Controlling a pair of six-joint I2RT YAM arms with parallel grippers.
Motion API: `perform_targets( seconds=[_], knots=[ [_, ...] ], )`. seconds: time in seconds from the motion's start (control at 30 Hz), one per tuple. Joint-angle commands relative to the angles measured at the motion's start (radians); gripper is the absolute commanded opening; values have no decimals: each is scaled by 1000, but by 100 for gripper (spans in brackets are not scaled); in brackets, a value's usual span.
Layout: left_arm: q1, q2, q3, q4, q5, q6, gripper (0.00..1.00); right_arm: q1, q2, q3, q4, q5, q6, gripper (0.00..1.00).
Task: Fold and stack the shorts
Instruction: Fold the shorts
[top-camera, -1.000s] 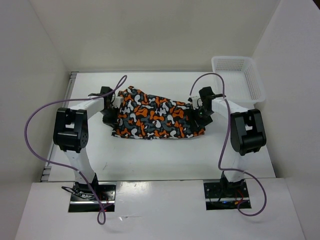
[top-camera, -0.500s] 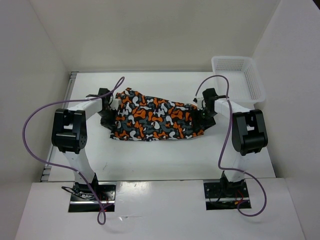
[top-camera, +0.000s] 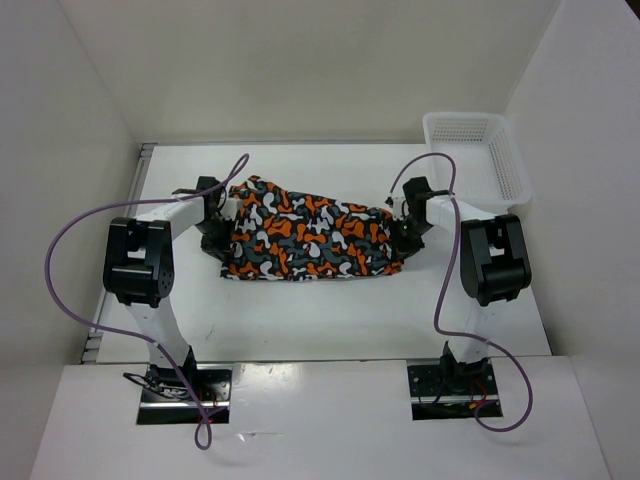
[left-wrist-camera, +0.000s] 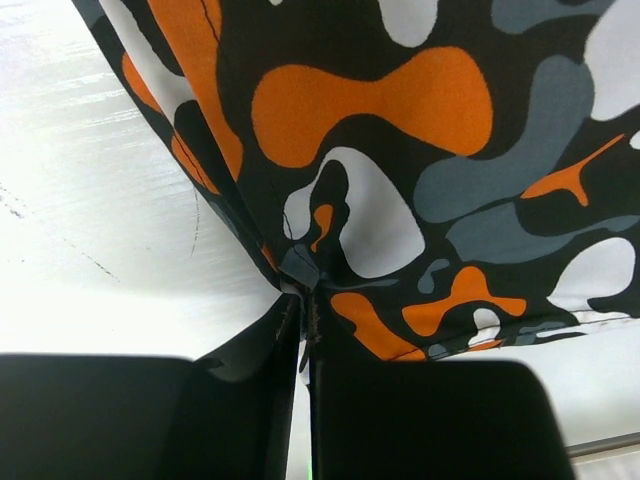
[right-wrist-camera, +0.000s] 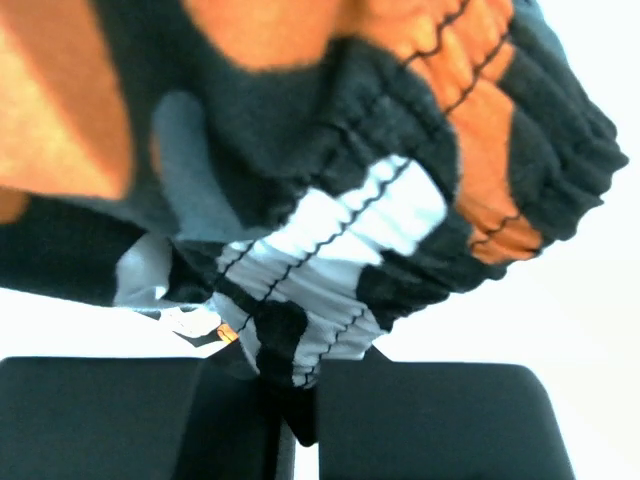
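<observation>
Orange, dark grey, white and black blotches cover the soft fabric shorts (top-camera: 310, 240), which you have spread across the middle of the white worktop (top-camera: 330, 310), between the two arms. Your left gripper (top-camera: 218, 222) sits at the shorts' left edge. In its wrist view the two black fingers (left-wrist-camera: 240, 400) are pressed together on a small fold of the printed cloth. Your right gripper (top-camera: 397, 228) is at the right edge, and its wrist view shows the fingers (right-wrist-camera: 430, 420) pinching the gathered, stitched waistband. A white plastic mesh basket (top-camera: 478, 155) stands at the far right corner of the worktop, apart from the shorts.
</observation>
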Motion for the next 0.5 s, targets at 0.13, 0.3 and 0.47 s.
perform_targets(
  seconds=[0.13, 0.3, 0.47],
  knots=[
    [10, -27, -16, -49, -81, 7, 14, 14, 25, -8, 8, -16, 7, 0],
    [10, -119, 26, -83, -144, 7, 33, 14, -15, 59, -2, -16, -36, 0],
    [10, -245, 154, -101, -184, 7, 58, 14, -24, 114, -2, -36, -79, 0]
  ],
)
